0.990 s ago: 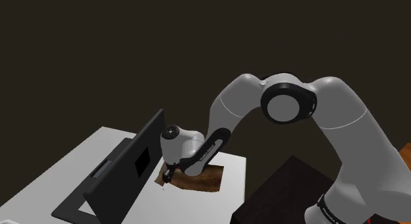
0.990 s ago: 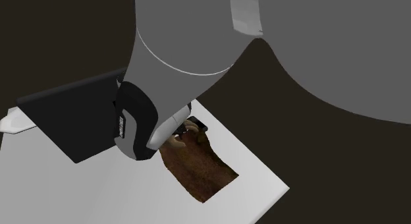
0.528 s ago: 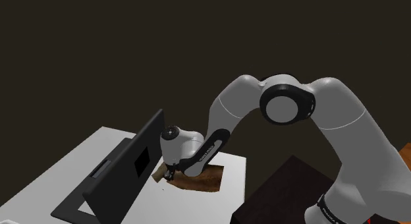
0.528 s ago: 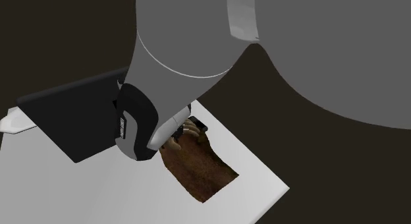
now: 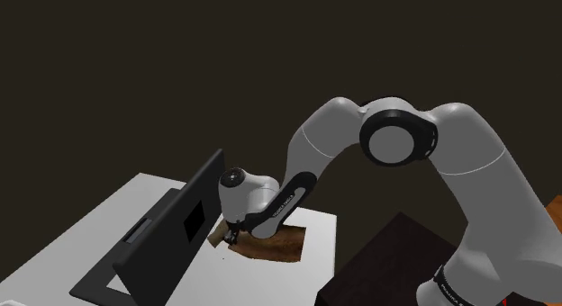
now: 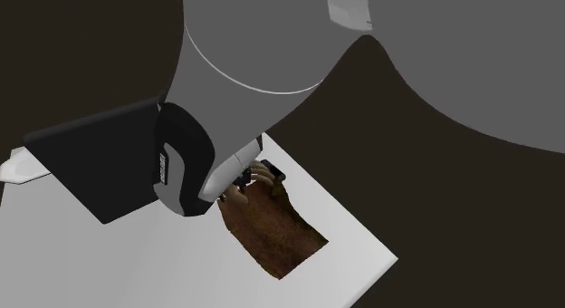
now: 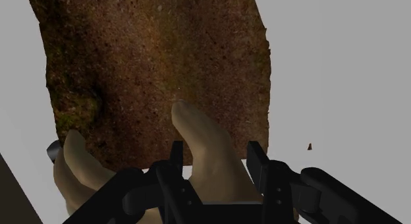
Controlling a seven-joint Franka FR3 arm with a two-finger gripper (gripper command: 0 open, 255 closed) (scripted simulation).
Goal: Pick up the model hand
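Observation:
The model hand (image 7: 204, 134) is tan and lies at one end of a rough brown slab (image 7: 158, 58) on the white table (image 5: 104, 214). My gripper (image 7: 216, 157) is shut on it, with one thick tan finger clasped between the two black fingertips (image 7: 176, 162). In the shoulder view the gripper (image 5: 232, 234) points down at the slab's (image 5: 277, 245) left end, where a bit of the tan hand (image 5: 218, 234) sticks out. In the second exterior view the arm hides most of the gripper; the hand (image 6: 263, 177) shows at the slab's (image 6: 276, 229) upper end.
A black open laptop-like thing (image 5: 171, 232) stands right beside the hand on the shoulder view's left, also in the second exterior view (image 6: 90, 161). The table's edge (image 6: 385, 256) runs close past the slab. The dark stand (image 5: 396, 259) sits at the lower right.
The fingers have closed on the model hand. The wrist has since risen slightly, and the tan hand now shows at the slab's left end in the shoulder view.

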